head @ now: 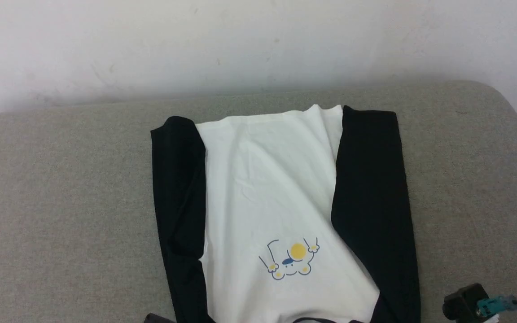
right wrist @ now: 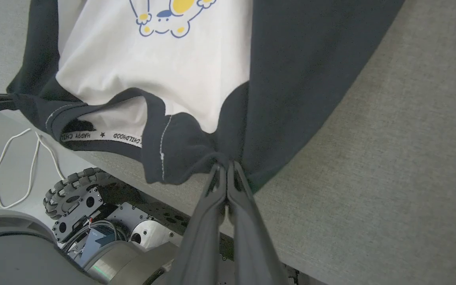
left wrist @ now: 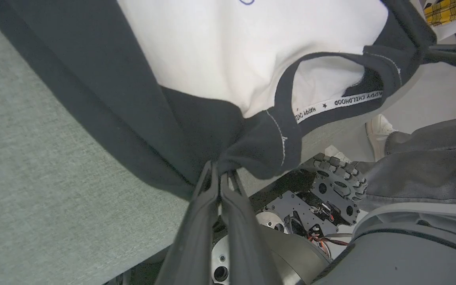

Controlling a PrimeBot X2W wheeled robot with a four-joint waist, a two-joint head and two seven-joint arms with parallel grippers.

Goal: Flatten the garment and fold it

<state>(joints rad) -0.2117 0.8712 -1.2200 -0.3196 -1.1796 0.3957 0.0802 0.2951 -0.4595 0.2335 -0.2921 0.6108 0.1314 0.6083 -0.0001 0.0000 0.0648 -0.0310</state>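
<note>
Left gripper (left wrist: 222, 170) and right gripper (right wrist: 225, 168) reach in on either side of the neckband (left wrist: 287, 99), jaws clenched on the shirt's (head: 267, 188) black shoulder cloth there.

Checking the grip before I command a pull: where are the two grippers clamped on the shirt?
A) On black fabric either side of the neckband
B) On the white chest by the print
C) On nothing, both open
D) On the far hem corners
A: the left gripper and the right gripper are each shut on bunched black fabric of the garment, close beside the neckband.
</note>
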